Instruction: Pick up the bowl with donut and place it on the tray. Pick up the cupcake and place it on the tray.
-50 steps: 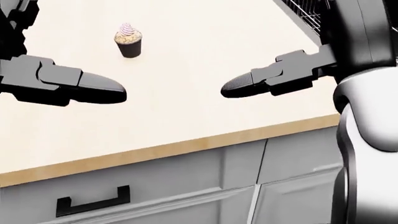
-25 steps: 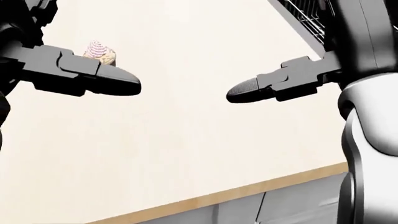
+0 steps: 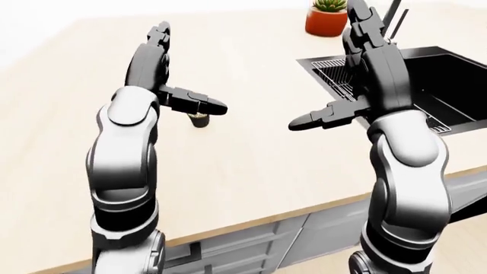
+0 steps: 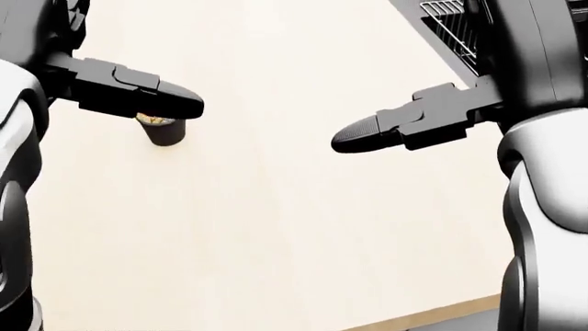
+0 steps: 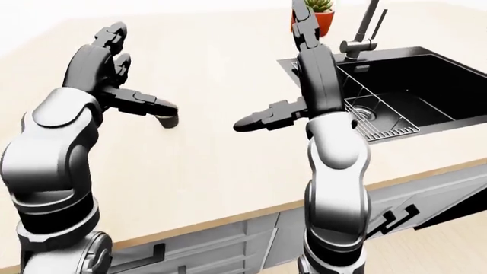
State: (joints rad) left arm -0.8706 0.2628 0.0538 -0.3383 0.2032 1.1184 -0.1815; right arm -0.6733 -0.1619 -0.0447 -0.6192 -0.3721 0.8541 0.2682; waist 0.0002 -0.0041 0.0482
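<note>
Sink (image 5: 411,85), faucet (image 5: 363,28) and one potted plant (image 3: 327,17) seen only from the eye views, far right. One cupcake (image 4: 163,129) on the counter (image 4: 294,227), partly hidden under the left hand (image 4: 138,93). Two hands raised, left and right hand (image 4: 404,124) both spread open, gripping nothing.

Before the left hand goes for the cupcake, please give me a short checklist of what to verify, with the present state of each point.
1. Cupcake in view: ok, though its top is hidden behind the left hand in the head view.
2. Cupcake upright on the counter: ok.
3. Left hand free: ok, fingers extended, holding nothing.
4. Right hand free: ok, open and well right of the cupcake.
5. Tray location: cannot tell, no tray in view.
6. Bowl with donut: cannot tell, not in view.
</note>
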